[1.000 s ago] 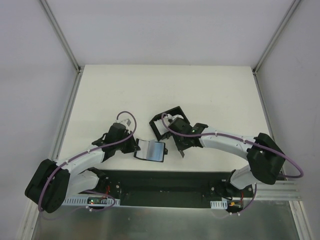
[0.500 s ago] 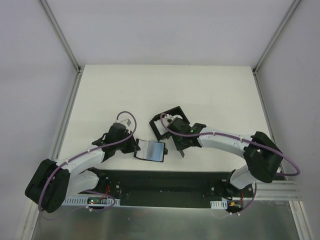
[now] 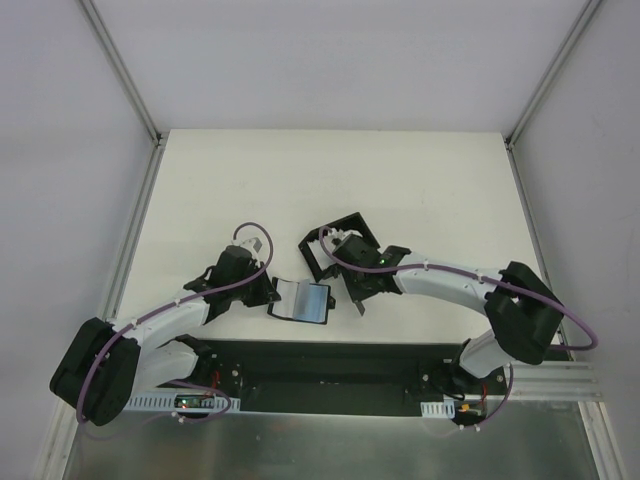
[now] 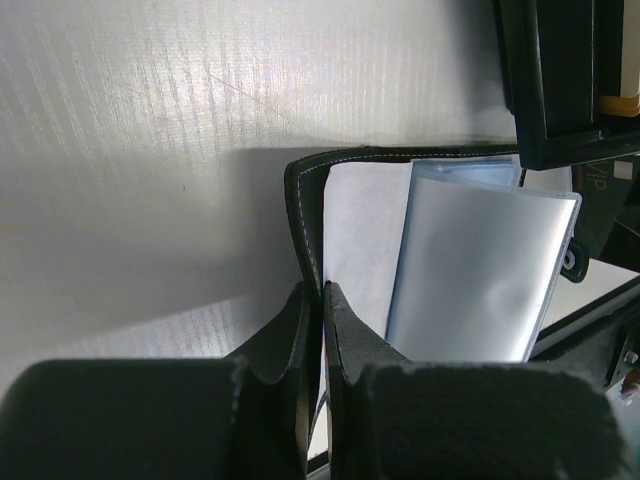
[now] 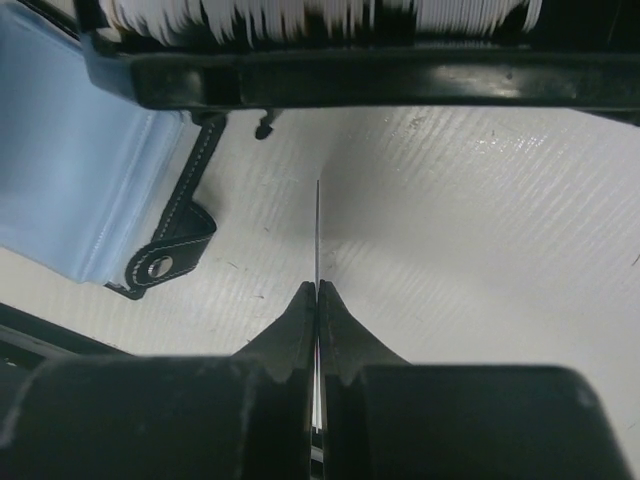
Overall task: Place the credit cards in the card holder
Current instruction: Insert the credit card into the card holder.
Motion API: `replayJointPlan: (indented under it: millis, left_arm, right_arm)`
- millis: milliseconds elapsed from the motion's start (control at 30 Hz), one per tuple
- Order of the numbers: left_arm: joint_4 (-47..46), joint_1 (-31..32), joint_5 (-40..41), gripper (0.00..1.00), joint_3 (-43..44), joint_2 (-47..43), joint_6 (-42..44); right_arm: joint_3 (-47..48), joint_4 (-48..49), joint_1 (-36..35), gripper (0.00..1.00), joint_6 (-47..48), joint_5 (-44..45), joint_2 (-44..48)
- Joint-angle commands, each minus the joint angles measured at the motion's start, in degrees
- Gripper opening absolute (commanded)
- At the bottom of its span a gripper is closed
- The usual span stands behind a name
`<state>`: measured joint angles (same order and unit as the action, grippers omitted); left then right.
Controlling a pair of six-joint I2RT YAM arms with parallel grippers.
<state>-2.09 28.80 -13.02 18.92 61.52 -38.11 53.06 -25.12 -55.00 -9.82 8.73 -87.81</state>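
While my left end effector (image 4: 320, 300) is clamping card holder (image 4: 470, 270) by rim, pinning it open on bench (image 4: 150, 150), my right end effector (image 5: 317, 295) is pinching one credit card (image 5: 317, 225) edge-on near tray (image 5: 400, 75) — I am judging it best to level card, line up with bluish pocket mouth, slide slowly.

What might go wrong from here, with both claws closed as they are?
1. The right claw grips a thin credit card, seen edge-on. The card may twist or slip on the way to the card holder.
2. The left claw pinches only the holder's black flap edge. A push from the card may drag the holder or pull the flap free.
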Motion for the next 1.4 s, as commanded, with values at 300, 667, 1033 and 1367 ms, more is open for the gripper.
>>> replayJointPlan:
  millis: [300, 667, 1033, 1367]
  left_arm:
    - [1.47, -0.23, -0.17, 0.00, 1.56, 0.09, 1.19]
    - [1.47, -0.23, -0.43, 0.00, 2.88, 1.76, 1.37]
    - [1.38, -0.14, 0.71, 0.00, -0.89, -0.34, -5.48]
    - [1.38, -0.06, 2.03, 0.00, -5.56, -7.46, -11.99]
  right_arm:
    - [9.78, 1.83, 3.85, 0.00, 0.77, -1.26, -4.12]
    - [11.36, 4.21, 9.30, 0.00, 2.62, -3.81, -5.00]
    - [-1.55, 12.01, 3.95, 0.00, -10.99, -9.62, 10.37]
    - [-3.58, 20.82, -3.44, 0.00, -22.16, -1.79, 4.85]
